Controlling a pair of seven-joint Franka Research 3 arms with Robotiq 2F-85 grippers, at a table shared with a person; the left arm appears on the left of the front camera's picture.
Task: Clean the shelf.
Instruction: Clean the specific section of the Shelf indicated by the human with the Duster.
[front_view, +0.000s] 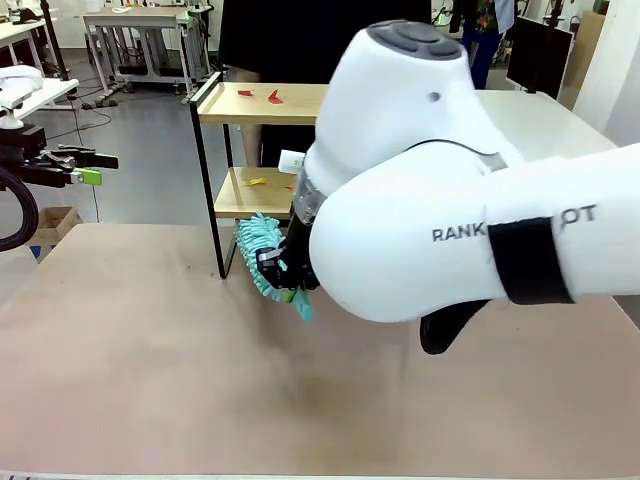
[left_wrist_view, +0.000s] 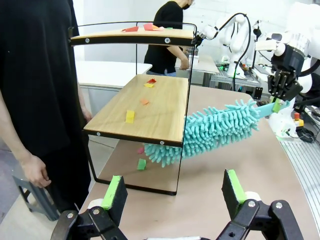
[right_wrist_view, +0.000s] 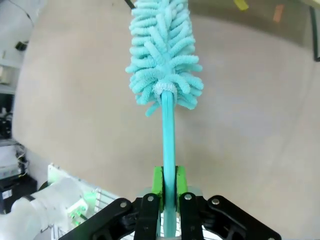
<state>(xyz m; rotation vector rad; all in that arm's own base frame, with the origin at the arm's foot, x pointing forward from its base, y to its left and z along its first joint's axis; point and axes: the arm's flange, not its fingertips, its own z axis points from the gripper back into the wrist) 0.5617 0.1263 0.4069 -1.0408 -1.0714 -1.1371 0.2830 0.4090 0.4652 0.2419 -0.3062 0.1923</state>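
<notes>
The shelf (front_view: 262, 105) stands at the table's far side, with two wooden boards in a black frame. Red scraps (front_view: 270, 97) lie on its top board and a yellow scrap (front_view: 257, 182) on the lower one. In the left wrist view, several coloured scraps (left_wrist_view: 130, 116) dot the lower board (left_wrist_view: 155, 120). My right gripper (right_wrist_view: 169, 186) is shut on the handle of a teal duster (right_wrist_view: 162, 55). The duster's head (left_wrist_view: 210, 131) reaches under the lower board's edge by the frame. My left gripper (left_wrist_view: 174, 192) hangs open and empty off to the table's left (front_view: 90, 168).
A person in black (left_wrist_view: 35, 75) stands beside the shelf, one hand (left_wrist_view: 35, 170) hanging down. A pink scrap (left_wrist_view: 141, 149) and a green scrap (left_wrist_view: 142, 163) lie on the table under the shelf. My right arm (front_view: 450, 200) blocks much of the front view.
</notes>
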